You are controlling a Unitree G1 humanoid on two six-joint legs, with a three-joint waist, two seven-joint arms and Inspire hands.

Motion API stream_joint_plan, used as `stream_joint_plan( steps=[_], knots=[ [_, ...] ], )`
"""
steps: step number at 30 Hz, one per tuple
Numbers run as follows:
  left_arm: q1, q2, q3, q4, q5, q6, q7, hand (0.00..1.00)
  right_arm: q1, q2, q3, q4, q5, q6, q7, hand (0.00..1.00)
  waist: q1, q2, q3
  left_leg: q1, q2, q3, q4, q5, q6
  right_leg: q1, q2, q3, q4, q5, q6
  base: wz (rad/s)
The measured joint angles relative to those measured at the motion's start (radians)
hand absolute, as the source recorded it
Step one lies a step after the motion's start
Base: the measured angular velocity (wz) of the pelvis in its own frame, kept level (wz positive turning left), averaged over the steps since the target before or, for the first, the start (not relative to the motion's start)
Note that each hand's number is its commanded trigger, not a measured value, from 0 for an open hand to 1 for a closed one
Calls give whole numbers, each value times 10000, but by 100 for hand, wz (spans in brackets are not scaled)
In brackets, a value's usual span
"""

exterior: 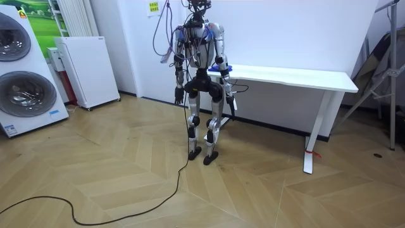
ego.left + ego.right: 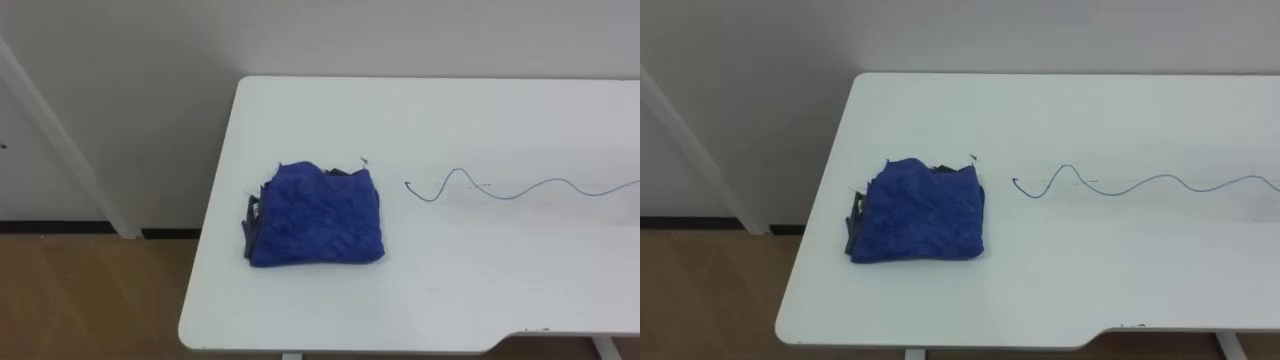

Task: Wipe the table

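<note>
Stance: upright on both feet on the wooden floor (image 1: 126, 164), close against the tabletop's (image 2: 450, 290) end on the room view's left.
Left robot hand (image 1: 179, 95): hangs low beside the hip, away from the tabletop, holding nothing that can be made out; open or closed, cannot tell.
Right robot hand (image 1: 231, 106): hangs below the tabletop's front edge, just beside it; open or closed, cannot tell.
Tabletop: white and smooth, with rounded corners and a shallow notch (image 2: 545, 333) cut into the near edge toward the right.
Cloth (image 2: 318, 215): blue, folded into a rough square, lies flat on the left part of the tabletop, nearer the left end than the middle, touched by neither robot hand; shows a darker grey layer (image 2: 250, 215) at its left side and along its far edge.
Pen line (image 2: 520, 188): thin blue squiggle drawn on the tabletop, starts just to the right of the cloth's far corner, apart from it, and runs in waves off toward the right.
Behind: plain pale wall (image 2: 400, 35) touching the far edge of the tabletop, with a dark baseboard (image 2: 60, 228) where it meets the floor.
Left of the tabletop: white slanted bar (image 2: 60, 140) leaning across the wall down to the floor.
Further off: stacked washing machines (image 1: 22, 69) and a low white cabinet (image 1: 88, 69) at the room view's left, well apart from the tabletop.
</note>
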Motion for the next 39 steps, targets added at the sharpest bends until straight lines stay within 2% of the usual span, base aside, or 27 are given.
stream_joint_plan(
  steps=[13, 17, 22, 24, 27, 30, 32, 34, 35, 39],
  knots=[
    [3, -15, -185, 4, -37, -2, -3, 0, -66, -4, 20, -14, 2, 3, 373, 0, 24, -6, 1, 14, 6, -1, 14, -16, 8, 17, 2, -11, 29, 0, 0, 0],
    [22, -8, -174, 160, -399, -4, -66, 0, -91, -7, 6, 3, 135, 3, 426, 0, 32, -13, 1, 17, 0, -2, 15, -16, 8, 27, 0, 5, 24, 0, 1, 0],
    [-10, -8, -44, 255, -430, 58, -155, 0, -128, -10, -120, 383, 1248, 10, 271, 0, 52, -22, -4, 30, -2, -3, 12, -18, 12, -28, -2, 7, 22, -3, 5, 0],
    [-5, -17, 291, 254, -407, 69, -178, 0, -99, -7, -477, 658, 1922, -7, 121, 0, 45, -47, -12, 37, -3, -7, 4, -18, 12, -26, -4, 8, 21, -5, 8, 0],
    [28, 23, 855, 177, -419, 143, -185, 0, -61, -23, -1708, 936, 3309, 10, -316, 0, -120, -107, 0, 95, -7, -7, -18, -18, 12, 65, -12, -4, -15, -31, 16, 0],
    [85, 71, 1600, 178, -405, 248, -184, 0, -48, -207, -3176, 1172, 4738, 73, -642, 0, -391, -164, 13, 264, -10, 2, -78, -42, 10, 221, -2, 28, -25, -75, 20, -1],
    [107, 135, 2306, 140, -377, 261, -173, 0, 38, -481, -4635, 1226, 6109, 120, -1027, 0, -647, -212, 7, 349, -15, 7, -89, -61, 11, 292, 1, 60, -68, -103, 32, -2],
    [124, 183, 2822, 60, -391, 261, -46, 0, 8, -720, -5649, 1192, 6925, 120, -1424, 0, -803, -264, 8, 346, -13, 37, -106, -61, 11, 274, 15, 109, -81, -102, 32, -8],
    [138, 283, 2883, 65, -404, 263, 65, 0, 4, -895, -6062, 1163, 7342, 116, -1771, 0, -854, -307, 4, 347, -10, 92, -106, -61, 11, 247, 17, 140, -43, -104, 31, -11],
    [59, 627, 2885, -79, -402, 229, 87, 0, -146, -1306, -6668, 847, 7865, 108, -2678, 0, -909, -492, 5, 320, -12, 104, -146, -61, 11, 169, 49, 261, -32, -103, 32, -10]
  ],
)
